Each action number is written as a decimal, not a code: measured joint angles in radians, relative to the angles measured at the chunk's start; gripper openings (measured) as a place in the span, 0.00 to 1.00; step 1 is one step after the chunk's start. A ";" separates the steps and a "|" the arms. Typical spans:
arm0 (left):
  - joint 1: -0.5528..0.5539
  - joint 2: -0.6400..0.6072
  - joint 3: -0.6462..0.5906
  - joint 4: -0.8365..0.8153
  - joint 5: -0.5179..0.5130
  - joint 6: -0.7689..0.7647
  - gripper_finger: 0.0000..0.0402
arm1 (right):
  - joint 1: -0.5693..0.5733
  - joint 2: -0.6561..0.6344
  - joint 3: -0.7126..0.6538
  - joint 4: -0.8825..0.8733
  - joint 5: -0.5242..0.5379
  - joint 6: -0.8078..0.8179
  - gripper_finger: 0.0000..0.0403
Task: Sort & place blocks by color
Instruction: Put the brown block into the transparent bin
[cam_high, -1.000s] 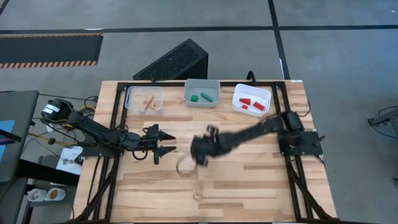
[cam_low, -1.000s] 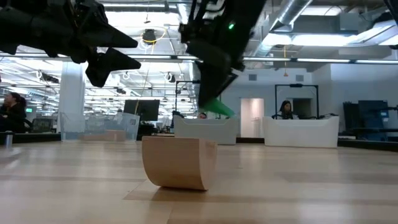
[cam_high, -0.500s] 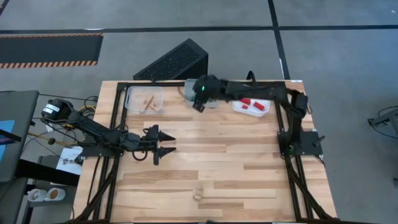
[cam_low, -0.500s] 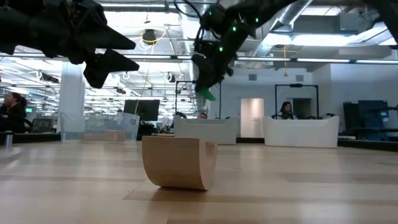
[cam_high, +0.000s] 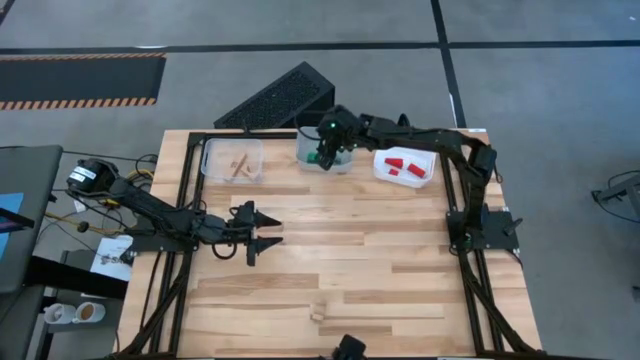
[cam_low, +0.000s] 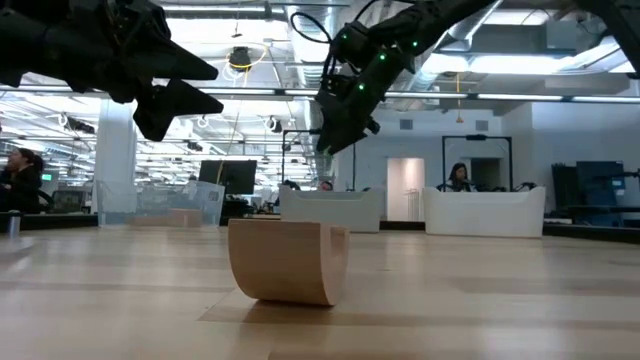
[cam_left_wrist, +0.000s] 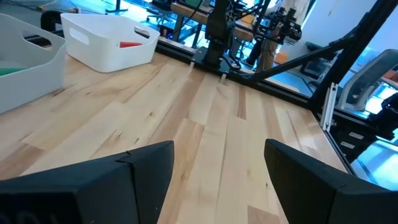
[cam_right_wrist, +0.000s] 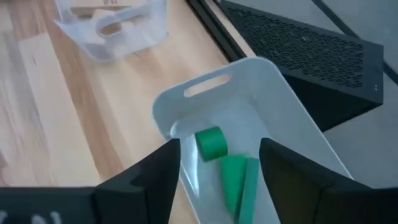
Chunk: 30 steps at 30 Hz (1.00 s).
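My right gripper (cam_high: 326, 150) (cam_right_wrist: 219, 149) hangs open over the middle white tray (cam_right_wrist: 280, 106) (cam_high: 346, 166) at the table's far edge. Under it, green blocks (cam_right_wrist: 227, 165) lie on the tray's floor, one a short cylinder (cam_right_wrist: 210, 142). The right-hand tray (cam_high: 432, 150) holds red blocks (cam_high: 405, 167). The clear left-hand tray (cam_high: 210, 150) holds plain wood pieces (cam_high: 238, 165). A plain wood arch (cam_low: 288, 262) (cam_high: 318, 315) lies on its curved back near the table's near edge. My left gripper (cam_high: 272, 238) (cam_left_wrist: 217, 155) waits open over the table's left middle.
A black perforated box (cam_high: 280, 98) lies beyond the far edge behind the trays. A dark frame (cam_high: 455, 200) runs along the table's sides. Bare wood stretches between the trays and the arch. People sit in the room beyond the table (cam_low: 458, 178).
My right gripper has swung from the table's middle up and toward the far edge, carrying a green block, and now hangs over the middle tray. The green block that showed at its fingertips in the low view no longer shows there.
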 joint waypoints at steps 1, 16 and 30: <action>0.000 0.000 0.000 0.001 0.000 0.000 0.59 | 0.003 -0.001 0.000 0.000 0.000 0.000 0.59; -0.086 0.006 0.018 -0.016 0.086 0.161 0.59 | 0.339 -0.143 -0.001 -0.325 0.208 -0.067 0.52; -0.116 0.393 0.292 -0.015 0.158 0.280 0.59 | 0.569 -0.551 -0.344 -0.080 0.245 0.208 0.50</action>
